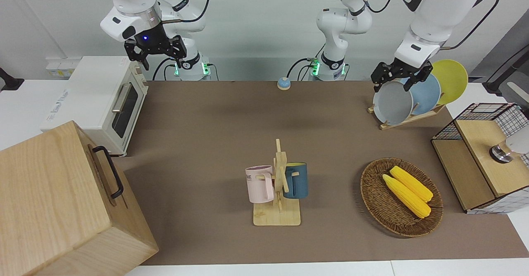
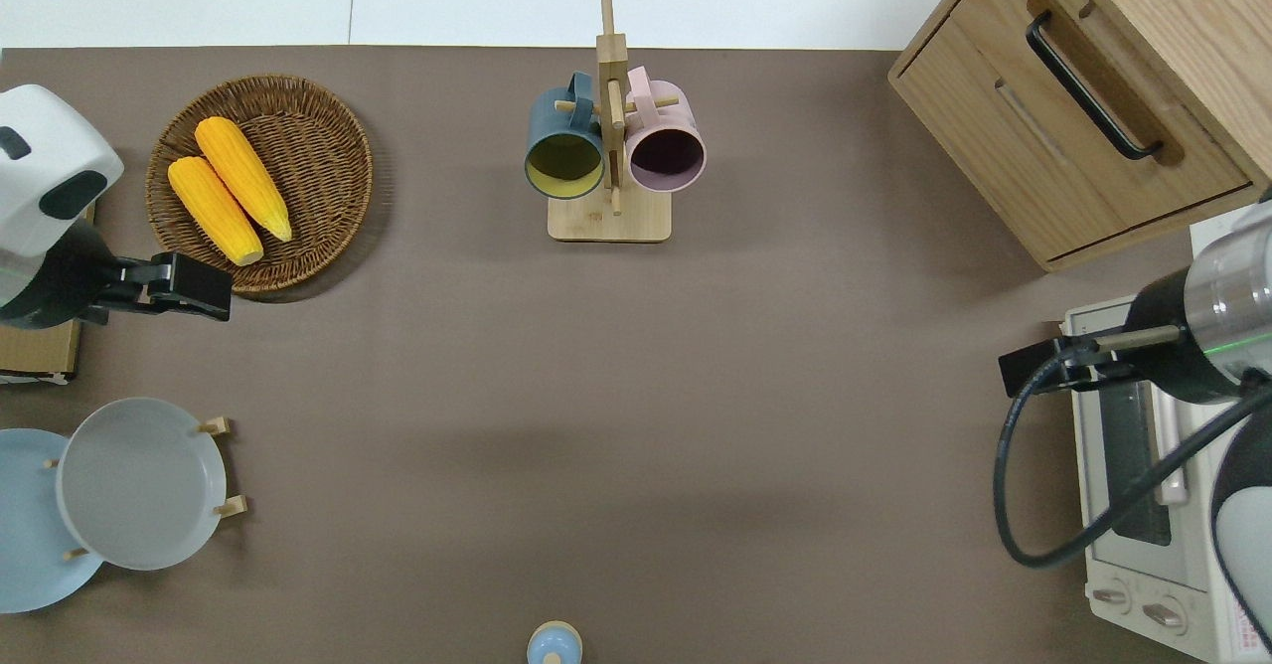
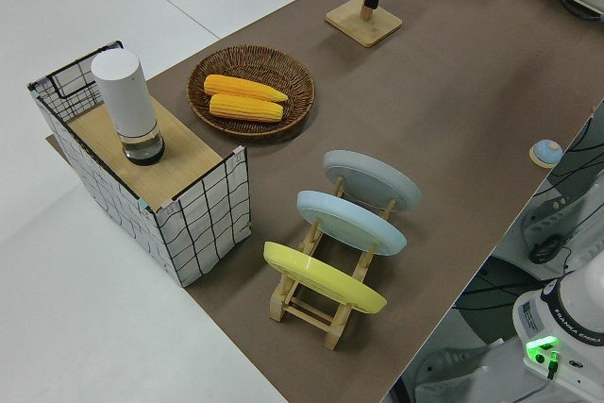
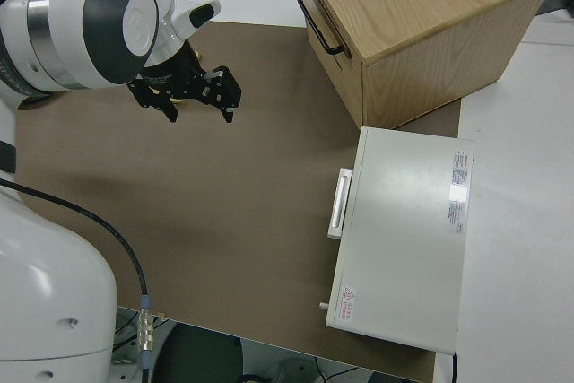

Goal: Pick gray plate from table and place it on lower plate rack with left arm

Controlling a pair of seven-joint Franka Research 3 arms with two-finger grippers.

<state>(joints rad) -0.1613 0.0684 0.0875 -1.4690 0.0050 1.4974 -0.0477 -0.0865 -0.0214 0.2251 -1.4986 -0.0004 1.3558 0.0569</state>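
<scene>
Gray plate stands in the lower plate rack beside the light-blue plate; left pincer, open and empty, hangs clear, so placement appears complete, leaving only retreat.

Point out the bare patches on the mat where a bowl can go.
Widest bare mat lies between mug tree, toaster oven and bell. Crowded at the left arm's end: wicker basket, plate rack, wire crate.
</scene>
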